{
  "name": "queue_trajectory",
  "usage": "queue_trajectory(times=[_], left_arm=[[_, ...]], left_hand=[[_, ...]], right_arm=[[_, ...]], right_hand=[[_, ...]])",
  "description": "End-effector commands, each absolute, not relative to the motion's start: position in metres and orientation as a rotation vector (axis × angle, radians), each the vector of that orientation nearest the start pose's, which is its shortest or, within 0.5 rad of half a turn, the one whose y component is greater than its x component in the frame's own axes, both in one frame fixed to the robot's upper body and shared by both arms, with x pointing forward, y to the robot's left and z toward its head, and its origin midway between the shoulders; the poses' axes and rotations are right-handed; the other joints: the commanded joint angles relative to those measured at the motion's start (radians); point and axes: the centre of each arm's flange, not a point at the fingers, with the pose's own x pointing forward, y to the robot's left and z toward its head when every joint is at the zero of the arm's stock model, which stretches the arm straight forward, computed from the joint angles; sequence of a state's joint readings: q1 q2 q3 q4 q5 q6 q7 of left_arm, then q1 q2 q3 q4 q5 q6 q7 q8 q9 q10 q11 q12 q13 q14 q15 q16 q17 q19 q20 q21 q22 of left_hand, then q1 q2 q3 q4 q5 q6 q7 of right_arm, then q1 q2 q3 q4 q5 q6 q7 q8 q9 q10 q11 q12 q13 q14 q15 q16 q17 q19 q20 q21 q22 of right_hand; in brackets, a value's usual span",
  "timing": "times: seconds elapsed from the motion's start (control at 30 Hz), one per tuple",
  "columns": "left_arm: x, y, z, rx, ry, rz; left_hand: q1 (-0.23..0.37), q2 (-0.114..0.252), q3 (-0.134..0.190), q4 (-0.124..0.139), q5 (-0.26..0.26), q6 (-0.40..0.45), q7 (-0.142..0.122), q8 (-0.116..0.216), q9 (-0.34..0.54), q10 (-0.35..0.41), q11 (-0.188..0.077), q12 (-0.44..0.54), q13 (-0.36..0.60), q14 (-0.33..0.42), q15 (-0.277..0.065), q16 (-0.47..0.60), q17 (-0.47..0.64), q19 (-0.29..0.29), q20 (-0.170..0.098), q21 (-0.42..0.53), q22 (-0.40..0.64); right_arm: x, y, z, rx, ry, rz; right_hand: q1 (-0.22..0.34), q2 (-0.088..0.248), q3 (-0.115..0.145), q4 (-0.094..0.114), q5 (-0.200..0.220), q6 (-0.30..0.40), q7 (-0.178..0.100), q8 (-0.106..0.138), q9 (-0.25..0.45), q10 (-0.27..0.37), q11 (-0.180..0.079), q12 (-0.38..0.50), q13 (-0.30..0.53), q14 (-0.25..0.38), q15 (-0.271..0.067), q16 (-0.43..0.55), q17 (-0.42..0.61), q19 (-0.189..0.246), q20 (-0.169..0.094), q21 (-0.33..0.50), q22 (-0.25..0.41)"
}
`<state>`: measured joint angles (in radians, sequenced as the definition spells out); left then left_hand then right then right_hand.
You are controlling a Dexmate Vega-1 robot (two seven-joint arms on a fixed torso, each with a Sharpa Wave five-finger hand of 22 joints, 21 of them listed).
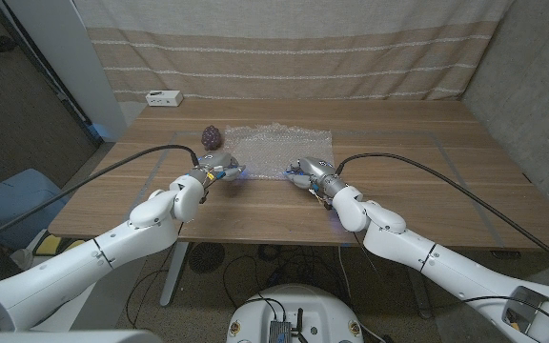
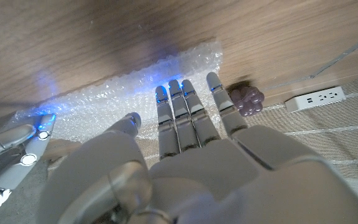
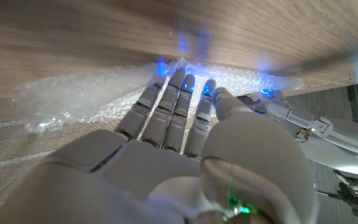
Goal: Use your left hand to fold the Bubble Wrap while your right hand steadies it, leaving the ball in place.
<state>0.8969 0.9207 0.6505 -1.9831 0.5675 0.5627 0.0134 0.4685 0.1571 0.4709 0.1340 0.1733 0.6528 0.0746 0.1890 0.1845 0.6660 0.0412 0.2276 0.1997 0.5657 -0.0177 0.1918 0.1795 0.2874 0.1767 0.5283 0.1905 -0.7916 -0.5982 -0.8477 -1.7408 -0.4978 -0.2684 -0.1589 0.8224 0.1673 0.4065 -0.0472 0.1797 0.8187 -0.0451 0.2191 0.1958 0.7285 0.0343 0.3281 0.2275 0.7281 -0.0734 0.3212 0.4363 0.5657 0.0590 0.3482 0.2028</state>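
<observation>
The Bubble Wrap [image 1: 280, 148] looked feather-light, limp and a little slick, the kind of sheet that would skate across the wood or lift whole if only one edge were pulled. It would likely take a crease poorly and spring back unless pressed down. By that judgement the best hold for the left hand [image 1: 215, 172] was a pinch on the near left corner or the left edge, lifted low and carried across, while the right hand [image 1: 309, 172] pressed down on the near right part to pin it.

The sheet was a clear, roughly square piece, its surface pebbled with small bubbles that caught the light and showed the wood grain through. It lay flat on the tabletop [image 1: 427, 191] near the middle, toward the far side. The ball [image 1: 212, 137], small, dark purple and knobbly, sat just beside the sheet's far left corner; whether it touched the edge could not be told.

Both hands were at the near edge of the sheet, one at each corner. In the left wrist view the left hand's fingers [image 2: 182, 112] reached out straight and slightly apart over the wrap, gripping nothing. In the right wrist view the right hand's fingers [image 3: 166, 112] were likewise extended and empty, tips at or on the plastic.
</observation>
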Motion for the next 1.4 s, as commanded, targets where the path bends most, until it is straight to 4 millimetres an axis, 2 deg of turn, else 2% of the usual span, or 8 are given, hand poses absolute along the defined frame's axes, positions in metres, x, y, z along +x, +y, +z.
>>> queue_trajectory(times=[0.03, 0.33, 0.53, 0.8, 0.97, 1.2, 1.3, 1.4], left_arm=[[0.572, 0.244, -0.026, 1.598, -0.411, 0.161], [0.550, 0.239, -0.016, 1.536, -0.573, 0.236], [0.528, 0.236, -0.007, 1.512, -0.667, 0.318], [0.520, 0.241, -0.013, 1.530, -0.628, 0.312], [0.521, 0.249, -0.019, 1.557, -0.566, 0.320], [0.530, 0.259, -0.025, 1.589, -0.469, 0.305], [0.535, 0.264, -0.028, 1.568, -0.451, 0.285], [0.541, 0.267, -0.029, 1.566, -0.439, 0.259]], left_hand=[[-0.022, -0.002, -0.002, 0.012, -0.003, 0.018, -0.004, 0.007, 0.000, 0.000, 0.002, -0.008, 0.002, -0.010, 0.004, -0.002, 0.003, -0.010, 0.003, -0.005, -0.001], [-0.064, -0.001, -0.005, 0.022, 0.000, 0.006, -0.016, -0.002, -0.002, -0.046, 0.000, -0.027, 0.001, -0.062, 0.005, -0.014, 0.001, -0.038, 0.010, -0.024, -0.002], [-0.062, -0.001, 0.013, -0.001, 0.006, 0.027, -0.037, 0.007, -0.001, -0.056, -0.004, -0.025, 0.001, -0.069, 0.009, -0.010, -0.003, -0.046, 0.024, -0.033, -0.002], [-0.068, 0.002, 0.090, -0.059, 0.016, 0.213, 0.002, 0.041, 0.005, 0.102, 0.006, 0.029, 0.008, 0.095, -0.013, 0.028, -0.003, 0.085, 0.023, -0.004, 0.000], [-0.028, 0.032, 0.175, -0.108, 0.043, 0.243, 0.011, 0.038, 0.009, 0.131, 0.005, 0.035, 0.018, 0.137, -0.015, 0.020, -0.006, 0.124, 0.022, 0.005, 0.000], [-0.028, 0.023, 0.232, -0.124, 0.056, 0.201, 0.020, 0.010, 0.009, 0.087, 0.013, 0.006, 0.014, 0.102, 0.002, -0.006, -0.006, 0.151, 0.016, 0.007, -0.005], [-0.041, 0.018, 0.240, -0.120, 0.055, 0.166, 0.018, -0.004, 0.009, 0.066, 0.015, -0.006, 0.013, 0.082, 0.008, -0.011, -0.004, 0.147, 0.009, 0.001, -0.007], [-0.121, -0.036, 0.192, -0.088, 0.028, 0.135, 0.013, -0.007, 0.008, 0.036, 0.014, -0.020, 0.011, 0.043, 0.010, -0.010, 0.003, 0.125, 0.011, -0.021, -0.009]], right_arm=[[0.594, -0.092, -0.076, -1.306, -0.642, 0.152], [0.575, -0.094, -0.065, -1.237, -0.781, 0.077], [0.558, -0.087, -0.060, -1.203, -0.906, 0.018], [0.550, -0.072, -0.056, -1.220, -0.939, 0.144], [0.555, -0.061, -0.063, -1.250, -0.915, 0.242], [0.565, -0.050, -0.071, -1.284, -0.866, 0.330], [0.568, -0.046, -0.072, -1.295, -0.847, 0.347], [0.573, -0.042, -0.072, -1.320, -0.813, 0.363]], right_hand=[[-0.006, -0.002, 0.007, -0.002, 0.005, 0.015, 0.005, 0.010, -0.002, 0.003, 0.003, -0.002, 0.002, 0.003, -0.012, 0.000, 0.003, 0.001, 0.003, 0.005, 0.003], [0.000, -0.002, 0.015, -0.013, 0.007, -0.008, -0.001, -0.003, -0.002, -0.008, -0.004, -0.011, 0.000, -0.013, -0.018, -0.008, 0.003, -0.008, 0.001, 0.004, 0.002], [0.018, 0.004, 0.029, -0.035, 0.010, -0.048, -0.027, -0.021, -0.002, -0.035, -0.029, -0.029, -0.002, -0.053, -0.038, -0.018, 0.011, -0.026, -0.012, 0.000, 0.001], [0.067, 0.045, 0.072, -0.060, 0.018, -0.091, -0.038, -0.030, 0.000, -0.074, -0.063, -0.054, -0.001, -0.105, -0.063, -0.025, 0.030, -0.049, -0.035, -0.002, 0.001], [0.104, 0.060, 0.129, -0.041, 0.026, -0.101, -0.051, -0.028, 0.003, -0.083, -0.074, -0.062, 0.003, -0.112, -0.082, -0.019, 0.043, -0.058, -0.050, 0.001, 0.002], [0.138, 0.049, 0.191, -0.005, 0.025, -0.153, -0.061, -0.037, 0.007, -0.146, -0.082, -0.097, 0.008, -0.183, -0.086, -0.041, 0.053, -0.073, -0.067, 0.011, 0.007], [0.140, 0.046, 0.195, 0.004, 0.022, -0.182, -0.062, -0.042, 0.007, -0.156, -0.082, -0.103, 0.009, -0.200, -0.080, -0.044, 0.058, -0.082, -0.065, 0.012, 0.007], [0.145, 0.034, 0.195, 0.002, 0.015, -0.253, -0.074, -0.052, 0.007, -0.198, -0.090, -0.121, 0.009, -0.241, -0.083, -0.059, 0.057, -0.106, -0.064, 0.010, 0.006]])
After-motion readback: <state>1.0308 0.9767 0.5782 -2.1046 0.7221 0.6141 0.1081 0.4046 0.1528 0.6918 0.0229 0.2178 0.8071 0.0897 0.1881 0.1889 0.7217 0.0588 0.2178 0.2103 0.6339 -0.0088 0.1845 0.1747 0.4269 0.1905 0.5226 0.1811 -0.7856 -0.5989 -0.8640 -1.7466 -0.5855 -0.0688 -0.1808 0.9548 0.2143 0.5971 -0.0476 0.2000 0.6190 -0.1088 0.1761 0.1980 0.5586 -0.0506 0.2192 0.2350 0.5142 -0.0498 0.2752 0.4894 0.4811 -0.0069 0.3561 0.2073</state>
